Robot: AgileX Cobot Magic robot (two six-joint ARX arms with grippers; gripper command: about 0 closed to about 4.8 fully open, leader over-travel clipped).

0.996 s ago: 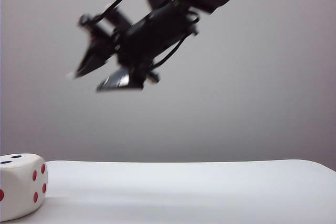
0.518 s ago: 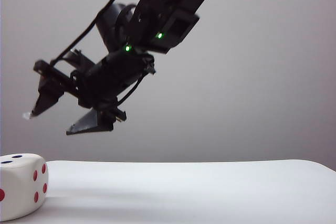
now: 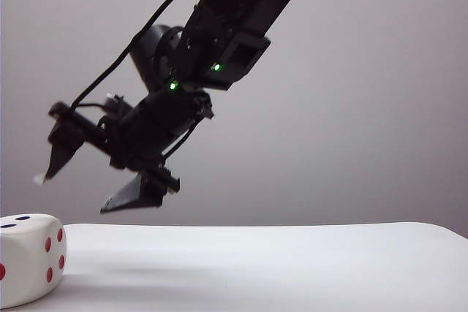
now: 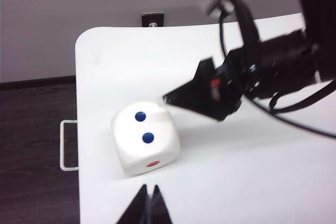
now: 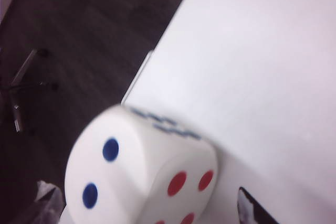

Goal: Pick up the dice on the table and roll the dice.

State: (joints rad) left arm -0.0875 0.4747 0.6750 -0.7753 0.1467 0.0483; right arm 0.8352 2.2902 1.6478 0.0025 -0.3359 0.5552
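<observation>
Exterior view shows the dice (image 3: 29, 257) sitting on the counter (image 3: 278, 264) close to its near corner, two blue pips up, and the right gripper (image 3: 84, 180) hanging just above and beside it with jaws spread wide and angled down toward it, apparently lining up to straddle the cube. Farther from the dice on the opposite side, the left gripper (image 4: 148, 203) hovers with its jaws pinched together, holding nothing, seemingly just watching. Beyond the dice the counter is bare, so nothing blocks the reach.
</observation>
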